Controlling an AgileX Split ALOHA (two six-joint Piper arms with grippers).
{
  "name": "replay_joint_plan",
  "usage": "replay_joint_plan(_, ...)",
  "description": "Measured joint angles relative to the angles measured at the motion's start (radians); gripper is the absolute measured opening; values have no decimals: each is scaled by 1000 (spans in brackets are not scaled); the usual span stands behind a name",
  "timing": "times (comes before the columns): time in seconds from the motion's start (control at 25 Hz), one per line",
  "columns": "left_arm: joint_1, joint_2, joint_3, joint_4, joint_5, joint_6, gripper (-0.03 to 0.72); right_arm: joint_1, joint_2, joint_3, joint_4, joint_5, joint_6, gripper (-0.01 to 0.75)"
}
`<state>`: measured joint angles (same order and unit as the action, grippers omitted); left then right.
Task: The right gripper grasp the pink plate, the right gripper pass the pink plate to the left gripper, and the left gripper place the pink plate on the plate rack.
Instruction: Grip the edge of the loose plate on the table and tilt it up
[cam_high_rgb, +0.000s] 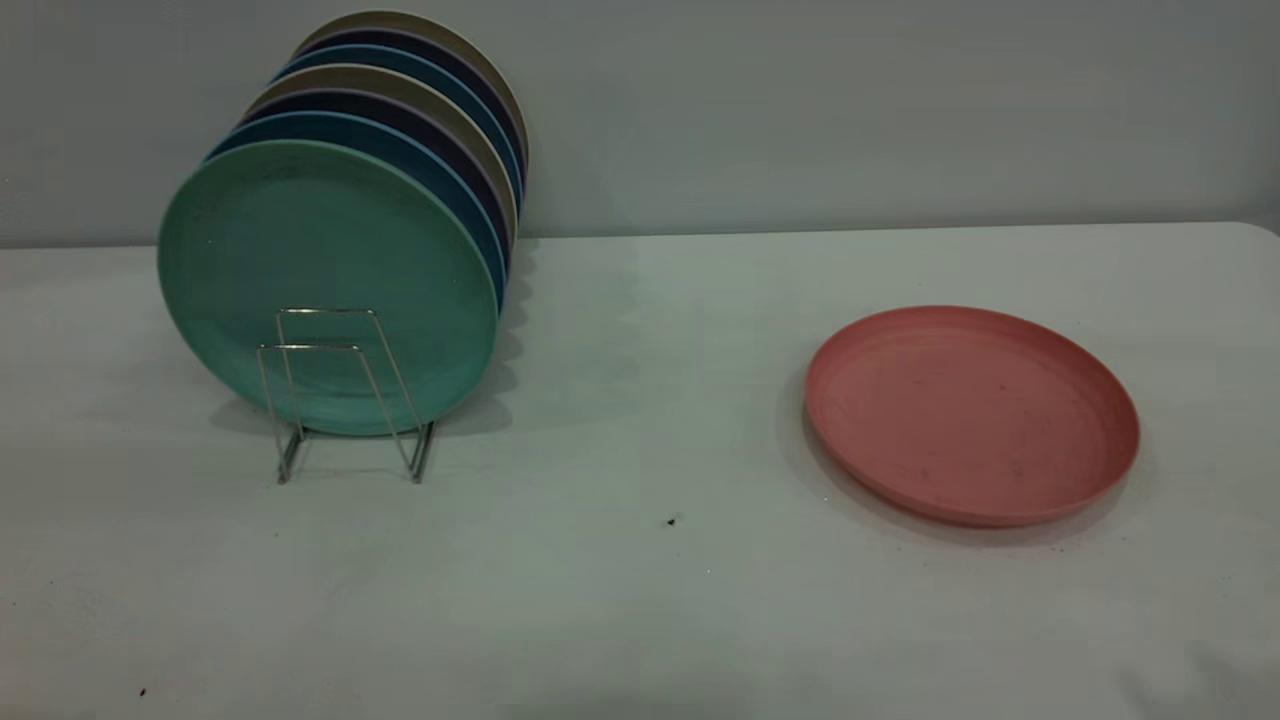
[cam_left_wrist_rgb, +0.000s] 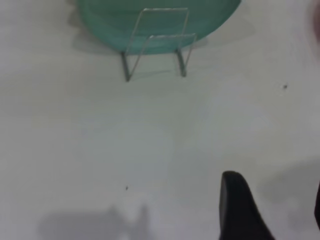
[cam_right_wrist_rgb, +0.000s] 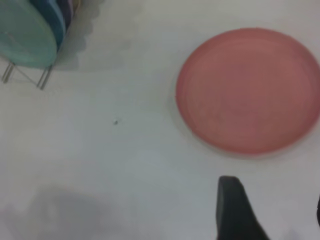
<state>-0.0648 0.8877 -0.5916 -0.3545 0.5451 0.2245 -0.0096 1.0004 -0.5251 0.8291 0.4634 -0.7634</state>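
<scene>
The pink plate (cam_high_rgb: 970, 415) lies flat on the white table at the right, untouched; in the right wrist view the pink plate (cam_right_wrist_rgb: 248, 90) is beyond my right gripper (cam_right_wrist_rgb: 273, 192), which hovers over the table short of the plate's rim, open and empty. The plate rack (cam_high_rgb: 340, 395) stands at the left with several plates upright in it. My left gripper (cam_left_wrist_rgb: 274, 187) hangs open and empty above bare table, well short of the plate rack (cam_left_wrist_rgb: 170, 35). Neither arm shows in the exterior view.
A teal-green plate (cam_high_rgb: 330, 285) stands frontmost in the rack, with blue, dark purple and beige plates behind it. Two empty wire loops stick out in front of it. A small dark speck (cam_high_rgb: 671, 520) lies on the table between rack and pink plate.
</scene>
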Motion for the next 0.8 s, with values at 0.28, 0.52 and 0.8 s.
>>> replay_joint_plan(0.28, 0, 75, -45, -41, -63, 39, 393, -87, 469, -199, 170, -19, -142, 416)
replay_joint_plan(0.52, 0, 75, -45, -44, -46, 40, 393, -220, 809, -380, 210, 125, -218, 414)
replay_joint_plan(0.8, 0, 75, -45, -45, -43, 40, 393, -233, 1047, -537, 216, 170, -243, 389)
